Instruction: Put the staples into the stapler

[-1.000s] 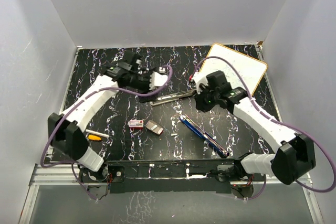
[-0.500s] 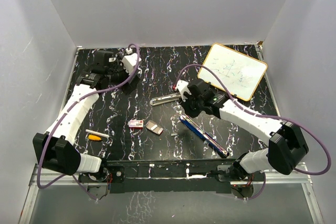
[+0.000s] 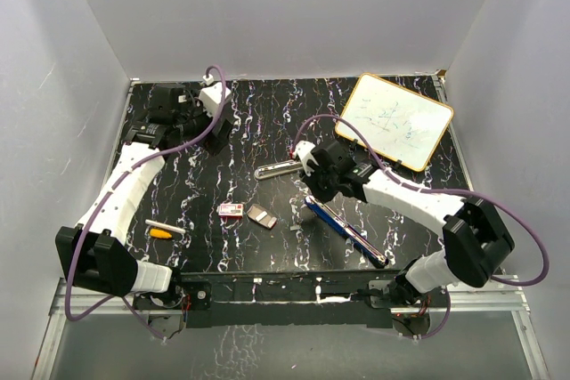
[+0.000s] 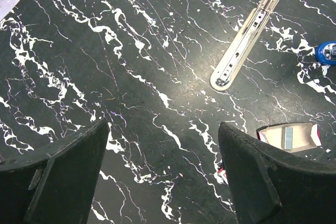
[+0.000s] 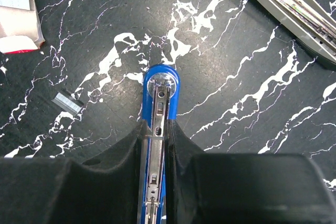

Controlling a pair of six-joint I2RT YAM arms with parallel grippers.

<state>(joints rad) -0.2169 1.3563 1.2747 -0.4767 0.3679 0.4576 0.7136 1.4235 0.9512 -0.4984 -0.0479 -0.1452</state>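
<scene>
The right gripper (image 5: 159,132) is nearly shut above the nose of the long blue stapler (image 5: 160,85), its fingers (image 5: 126,150) over the bare metal channel. The left gripper (image 4: 164,135) hangs released and empty over the back-left of the black marbled worktop (image 4: 105,51). The staples lie near the front: a small red cardboard staple box (image 3: 232,211) just beside its tan inner tray (image 3: 261,216), and a loose grey staple strip (image 5: 68,103) near the blue stapler. The right arm should pin the stapler flat, channel up. The left fingers should pass over the silver metal rail (image 4: 247,38), pinch one strip lightly by its long sides, and line it up with the channel before lowering.
</scene>
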